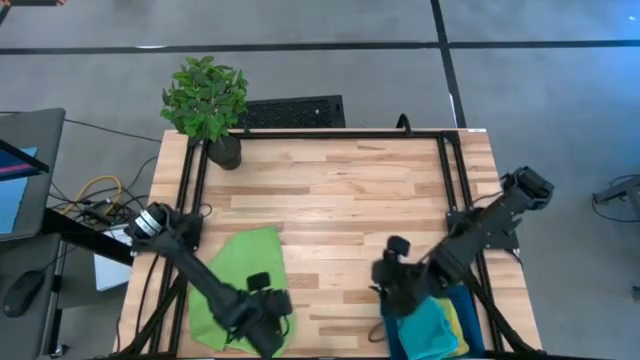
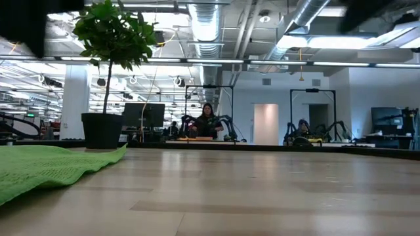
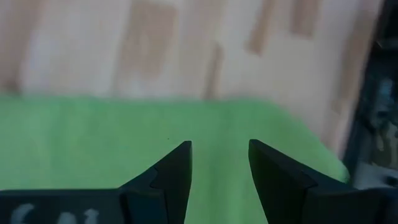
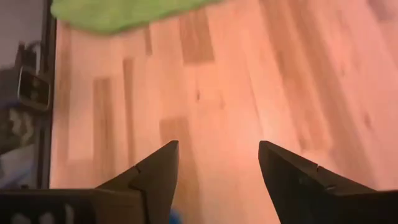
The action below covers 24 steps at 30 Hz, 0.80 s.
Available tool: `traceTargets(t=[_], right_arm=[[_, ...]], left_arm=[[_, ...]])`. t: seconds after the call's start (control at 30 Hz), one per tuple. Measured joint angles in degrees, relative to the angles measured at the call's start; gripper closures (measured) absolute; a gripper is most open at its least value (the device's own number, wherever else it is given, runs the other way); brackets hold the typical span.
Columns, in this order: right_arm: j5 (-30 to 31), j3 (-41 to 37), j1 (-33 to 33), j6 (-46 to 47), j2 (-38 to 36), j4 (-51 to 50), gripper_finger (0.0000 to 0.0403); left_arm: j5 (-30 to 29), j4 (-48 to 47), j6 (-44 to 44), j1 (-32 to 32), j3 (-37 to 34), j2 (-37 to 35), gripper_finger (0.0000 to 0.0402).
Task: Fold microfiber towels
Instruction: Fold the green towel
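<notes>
The table (image 1: 340, 190) is a pale butcher-block top of wooden strips with a black metal frame running along both sides and across the far edge, standing on a grey floor crossed by dark lines. At its far left corner sits a potted plant (image 1: 207, 105) in a dark pot, with a black grille (image 1: 292, 111) just behind the far edge. The low view looks across the wood into an open workshop with exposed ducts, ceiling strip lights, monitors, other robot arms and a person seated at a distant bench (image 2: 207, 121). A lime green towel (image 1: 238, 280) lies spread on the near left part of the table, its long axis running from the near left edge up toward the table's middle, with a rounded edge pointing away from the near edge. The left gripper (image 1: 268, 335) hangs over the near end of this towel with its fingers (image 3: 176, 171) apart and nothing between them. At the near right edge lies a pile with a turquoise towel (image 1: 425, 330) on top and a yellow towel (image 1: 456, 322) showing beside it. The right gripper (image 1: 392, 275) is above bare wood just beyond that pile, its fingers (image 4: 155, 171) spread wide and holding nothing.
</notes>
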Motion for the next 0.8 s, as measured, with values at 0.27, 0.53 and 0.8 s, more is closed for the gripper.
traceTargets(t=[0.27, 0.53, 0.8], right_arm=[[-0.09, 0.0, -6.52, -14.57, 0.0, 12.68, 0.0159], [-0.17, 0.0, -8.29, -20.56, 0.0, 17.86, 0.0159], [-0.22, -0.02, -9.05, -20.39, 0.0, 17.86, 0.0159]], left_arm=[[-0.15, -6.77, -22.4, -8.41, -0.06, 0.0, 0.0251], [-2.55, -9.39, -40.14, -11.56, -9.17, -0.02, 0.0251], [0.92, -7.71, -40.64, -10.34, -15.3, 0.0, 0.0251]])
